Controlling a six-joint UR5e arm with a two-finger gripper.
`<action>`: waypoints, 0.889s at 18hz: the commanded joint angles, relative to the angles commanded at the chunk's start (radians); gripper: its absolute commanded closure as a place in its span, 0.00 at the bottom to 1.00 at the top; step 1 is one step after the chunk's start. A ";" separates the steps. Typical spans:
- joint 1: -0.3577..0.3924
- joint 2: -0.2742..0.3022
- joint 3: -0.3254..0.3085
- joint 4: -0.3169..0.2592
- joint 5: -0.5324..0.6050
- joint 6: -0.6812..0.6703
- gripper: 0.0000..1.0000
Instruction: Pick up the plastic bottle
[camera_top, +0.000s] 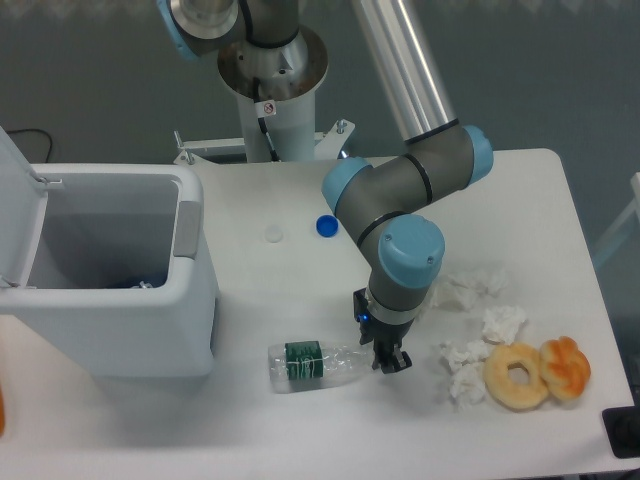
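Clear crinkled plastic bottle (313, 363) lying sideways, dark green label band.

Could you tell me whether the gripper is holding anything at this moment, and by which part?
It cannot be told: the gripper is at the plastic bottle's right end, its fingers hidden.

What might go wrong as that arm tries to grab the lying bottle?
The plastic bottle lies on its side, so it may roll away when nudged. The pincer sits at the bottle's narrow end, a thin crinkled spot that may slip. The tissues lie nearby and could get snagged.
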 joint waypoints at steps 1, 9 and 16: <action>0.000 0.002 0.000 0.000 0.000 0.000 0.24; 0.000 0.000 -0.008 0.000 0.002 0.014 0.24; -0.009 -0.031 -0.008 0.024 0.018 0.015 0.33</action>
